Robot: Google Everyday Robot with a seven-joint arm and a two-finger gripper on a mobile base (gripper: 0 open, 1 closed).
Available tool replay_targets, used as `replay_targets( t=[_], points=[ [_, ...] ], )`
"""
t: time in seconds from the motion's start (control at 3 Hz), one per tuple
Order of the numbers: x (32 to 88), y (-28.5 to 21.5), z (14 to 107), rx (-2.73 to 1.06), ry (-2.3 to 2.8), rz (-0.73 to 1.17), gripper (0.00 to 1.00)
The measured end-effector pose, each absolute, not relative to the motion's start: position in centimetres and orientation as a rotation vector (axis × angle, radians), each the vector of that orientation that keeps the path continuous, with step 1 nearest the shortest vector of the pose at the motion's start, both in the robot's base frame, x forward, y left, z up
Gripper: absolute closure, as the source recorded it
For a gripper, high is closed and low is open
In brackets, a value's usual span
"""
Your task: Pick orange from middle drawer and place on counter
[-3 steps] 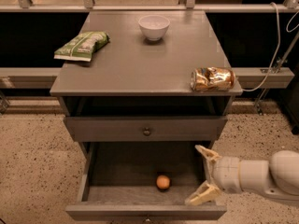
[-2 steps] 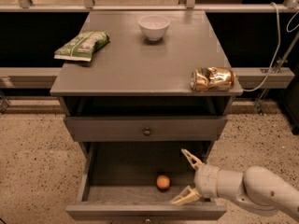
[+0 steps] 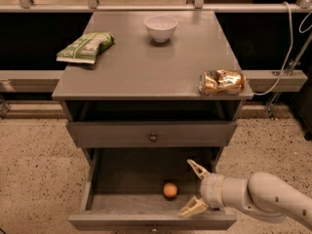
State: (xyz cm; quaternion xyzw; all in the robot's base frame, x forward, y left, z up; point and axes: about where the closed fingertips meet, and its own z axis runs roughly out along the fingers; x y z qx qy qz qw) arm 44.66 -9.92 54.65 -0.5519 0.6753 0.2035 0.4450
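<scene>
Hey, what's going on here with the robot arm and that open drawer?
The robot's gripper hangs open in the pulled-out middle drawer, just beside the orange lying on the drawer floor. It has not grasped it yet. The counter above holds a white bowl, a green bag and a gold can.

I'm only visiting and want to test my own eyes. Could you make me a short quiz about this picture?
1. True or false: the gripper, at the open drawer, has its fingers shut on the orange.
2. How many things sit on the counter?
3. The orange lies: A) on the counter B) on the drawer's floor C) between closed fingers.

Key:
1. False: the fingers are open and clear of the orange.
2. Three: bowl, green bag, gold can.
3. B.
</scene>
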Motion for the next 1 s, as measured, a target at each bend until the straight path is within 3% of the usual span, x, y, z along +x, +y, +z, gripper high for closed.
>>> replay_targets(
  t=[0.67, 1.0],
  points=[
    [47.6, -10.0, 46.6, -1.447, 1.764, 0.441, 0.03],
    [48.7, -9.6, 44.2, -1.435, 1.777, 0.422, 0.18]
  ],
)
